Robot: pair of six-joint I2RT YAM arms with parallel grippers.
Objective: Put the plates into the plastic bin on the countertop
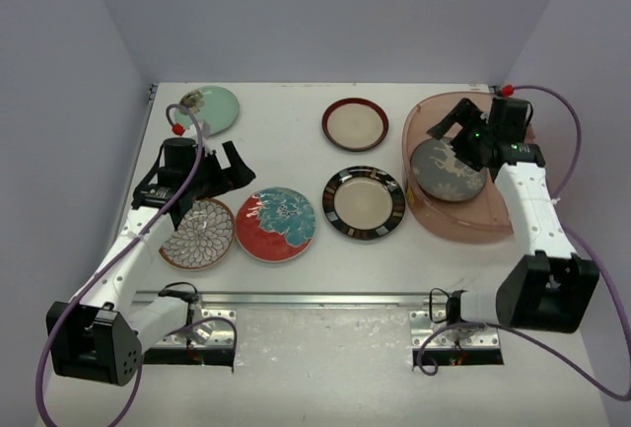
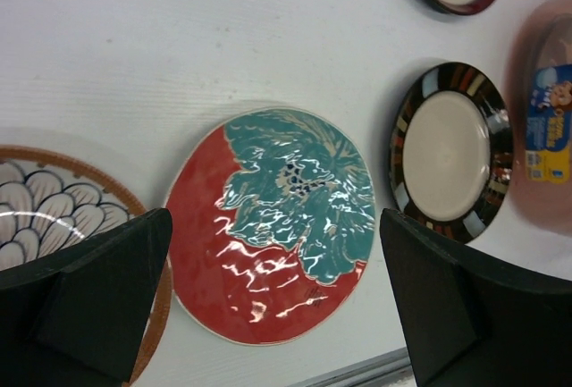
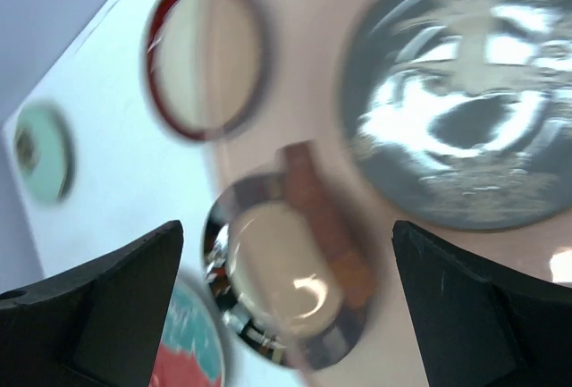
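The plastic bin (image 1: 463,226) stands at the right of the countertop (image 1: 286,156) with a grey plate (image 1: 449,171) lying flat in it. My right gripper (image 1: 453,121) hangs open and empty just above that plate (image 3: 465,110). On the countertop lie a mint green plate (image 1: 210,108), a maroon-rimmed one (image 1: 355,123), a black-rimmed one (image 1: 364,202), a red-teal floral one (image 1: 275,223) and a brown-white petal one (image 1: 198,234). My left gripper (image 2: 275,217) is open above the floral plate (image 2: 277,226), holding nothing.
White walls close in the back and both sides. A metal strip (image 1: 315,299) runs along the countertop's front edge, just beyond the arm bases. The bin's wall (image 2: 536,119) carries a blue label and stands close to the black-rimmed plate (image 2: 451,150).
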